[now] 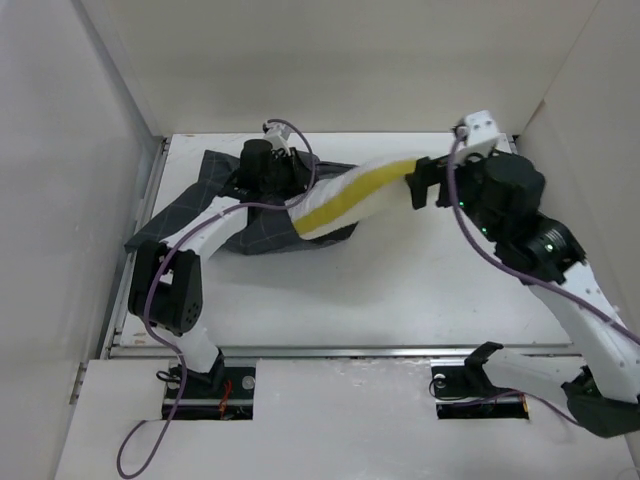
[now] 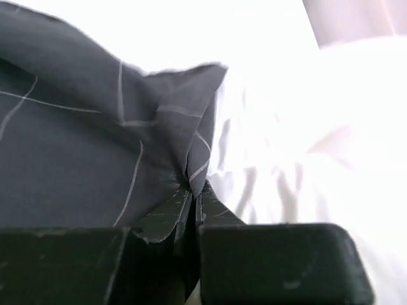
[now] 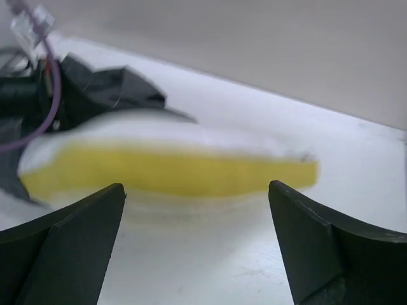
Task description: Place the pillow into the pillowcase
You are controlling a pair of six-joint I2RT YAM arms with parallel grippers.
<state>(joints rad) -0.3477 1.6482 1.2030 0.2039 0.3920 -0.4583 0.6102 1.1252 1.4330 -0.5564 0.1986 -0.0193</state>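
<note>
The pillowcase [image 1: 200,195] lies crumpled at the back left of the table, dark grey with a thin light grid. The cream pillow [image 1: 355,195] with its yellow edge band sticks out of the pillowcase's right side, its left end inside the opening. My left gripper [image 1: 268,165] is shut on the pillowcase's edge [image 2: 191,171], with the pillow [image 2: 305,152] bright beside it. My right gripper [image 1: 425,182] is open and empty just off the pillow's right end. In the right wrist view the pillow [image 3: 172,166] lies a little ahead of the spread fingers [image 3: 318,248].
White enclosure walls [image 1: 60,150] stand close on the left, back and right. The table's metal front rail [image 1: 340,351] runs across near the arm bases. A purple cable [image 1: 470,225] hangs along the right arm.
</note>
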